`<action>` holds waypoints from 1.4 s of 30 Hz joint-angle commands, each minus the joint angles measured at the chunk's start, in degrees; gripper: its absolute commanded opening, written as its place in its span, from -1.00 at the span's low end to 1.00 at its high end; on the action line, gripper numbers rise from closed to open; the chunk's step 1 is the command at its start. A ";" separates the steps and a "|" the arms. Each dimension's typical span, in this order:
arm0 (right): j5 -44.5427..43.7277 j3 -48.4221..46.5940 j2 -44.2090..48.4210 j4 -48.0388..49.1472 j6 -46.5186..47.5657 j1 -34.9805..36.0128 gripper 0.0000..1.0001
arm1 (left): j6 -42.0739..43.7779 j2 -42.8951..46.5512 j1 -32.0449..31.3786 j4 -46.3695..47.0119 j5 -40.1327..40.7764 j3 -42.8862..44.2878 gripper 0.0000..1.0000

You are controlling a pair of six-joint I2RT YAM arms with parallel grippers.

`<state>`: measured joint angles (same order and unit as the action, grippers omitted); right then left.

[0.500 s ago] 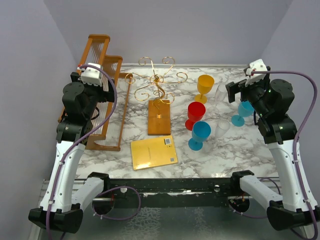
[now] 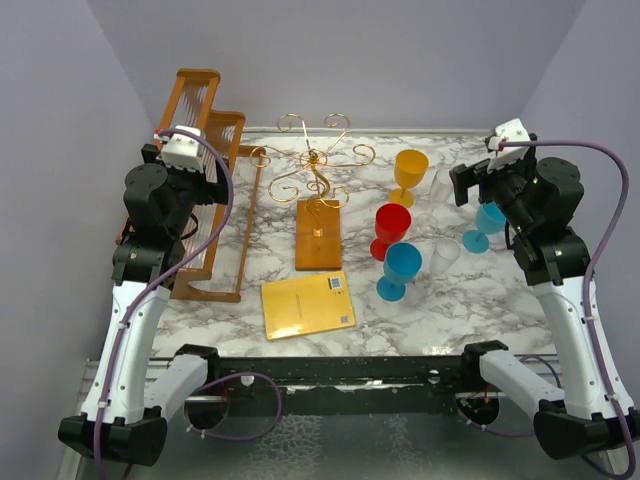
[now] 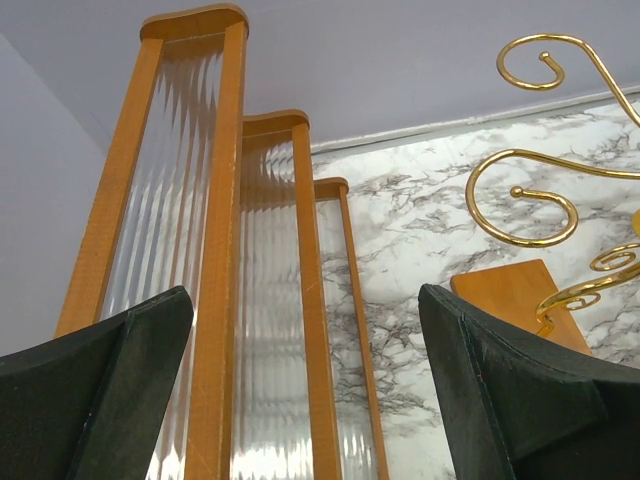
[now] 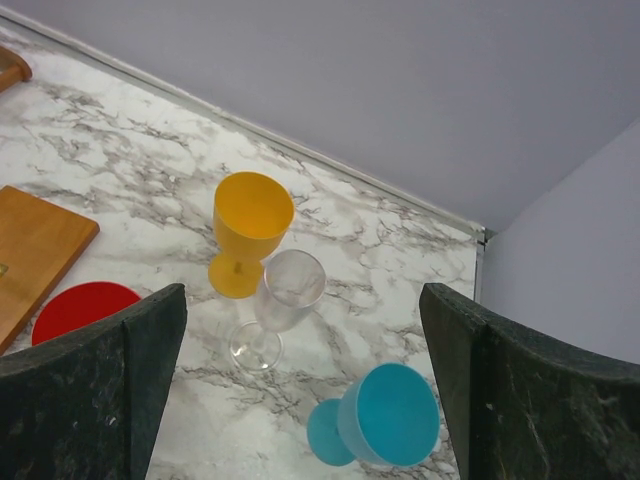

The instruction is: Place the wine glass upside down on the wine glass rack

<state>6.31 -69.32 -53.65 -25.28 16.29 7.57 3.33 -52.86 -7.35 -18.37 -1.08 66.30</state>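
Note:
The wine glass rack (image 2: 315, 165) is gold wire with curled arms on a brown wooden base (image 2: 320, 235), mid-table; its curls (image 3: 520, 200) show in the left wrist view. Several wine glasses stand upright to its right: yellow (image 2: 409, 172), red (image 2: 391, 227), blue (image 2: 401, 268), another blue (image 2: 487, 222) and two clear ones (image 2: 443, 255). My right gripper (image 4: 302, 290) hangs open above a clear glass (image 4: 285, 300), yellow glass (image 4: 250, 235) and blue glass (image 4: 385, 415), touching none. My left gripper (image 3: 305, 295) is open and empty, raised at the left.
A tall wooden frame with clear rods (image 2: 200, 190) stands at the table's left, right in front of the left gripper (image 3: 220, 250). A flat yellow booklet (image 2: 308, 304) lies near the front edge. Grey walls close in the back and both sides.
The right arm has shifted very slightly to the left. The left arm and all the glasses have stayed put.

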 commanded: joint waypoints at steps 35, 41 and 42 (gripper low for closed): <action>3.32 -0.45 -1.92 -37.87 15.96 -0.28 0.44 | 5.14 -2.92 1.03 -3.85 -9.13 5.78 0.98; 6.07 -1.38 -6.11 -38.43 14.73 -0.28 0.07 | 5.53 -2.86 1.11 -3.34 -8.46 5.12 0.98; 6.66 -1.50 -6.82 -38.36 14.47 -0.28 0.00 | 5.52 -2.88 1.11 -3.33 -8.56 5.07 0.98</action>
<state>9.19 -69.84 -58.89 -62.11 32.01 7.49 8.34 -55.83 -6.70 -22.20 -8.38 71.50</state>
